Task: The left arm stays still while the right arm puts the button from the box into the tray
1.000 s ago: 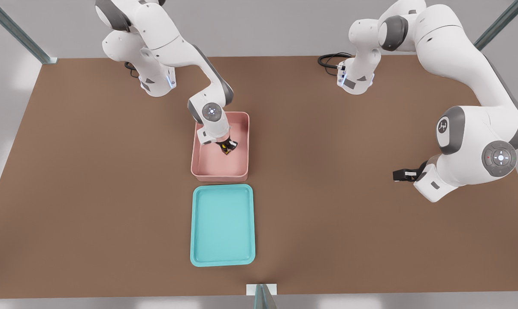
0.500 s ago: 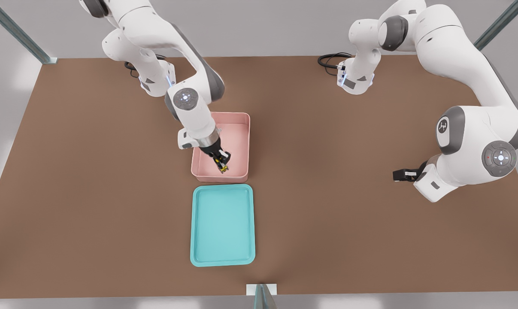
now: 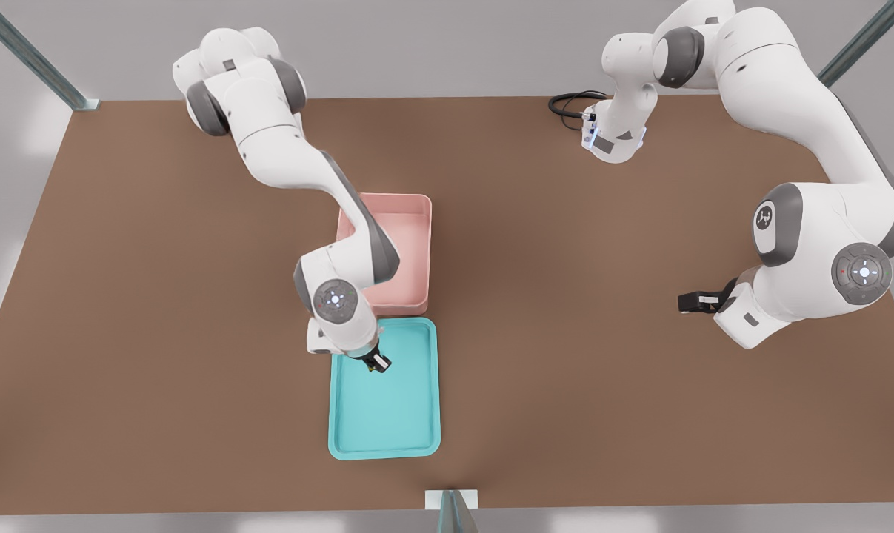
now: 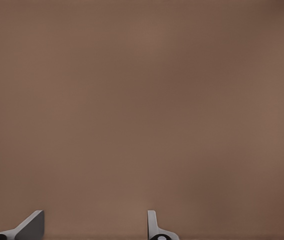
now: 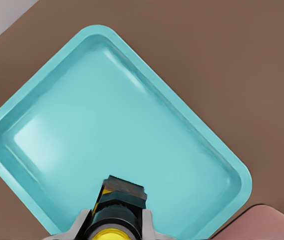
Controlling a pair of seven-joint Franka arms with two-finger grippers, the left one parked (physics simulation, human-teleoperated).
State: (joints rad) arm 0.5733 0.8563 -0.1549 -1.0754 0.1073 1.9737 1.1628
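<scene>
My right arm [image 3: 321, 192] reaches over the pink box [image 3: 409, 252] and holds its gripper [image 3: 377, 363] above the far end of the turquoise tray [image 3: 417, 414]. The gripper is shut on the button [image 5: 113, 231], whose black body and yellow top show between the fingers [image 5: 146, 225] in the right wrist view. That view looks down on the tray [image 5: 107, 135], with the button hanging over the tray's end nearest the box [image 5: 271, 222]. Nothing shows in the visible part of the box.
The brown table [image 3: 639, 414] extends wide on both sides of box and tray. The parked arm [image 3: 809, 222] stands at the front view's right, with a black cable [image 3: 569, 104] by its base. Metal frame posts [image 3: 24, 52] rise at the far corners.
My right arm has carried the button out of the pink box and toward the front edge, stopping over the far end of the tray. The gripper stayed shut on the button throughout.
</scene>
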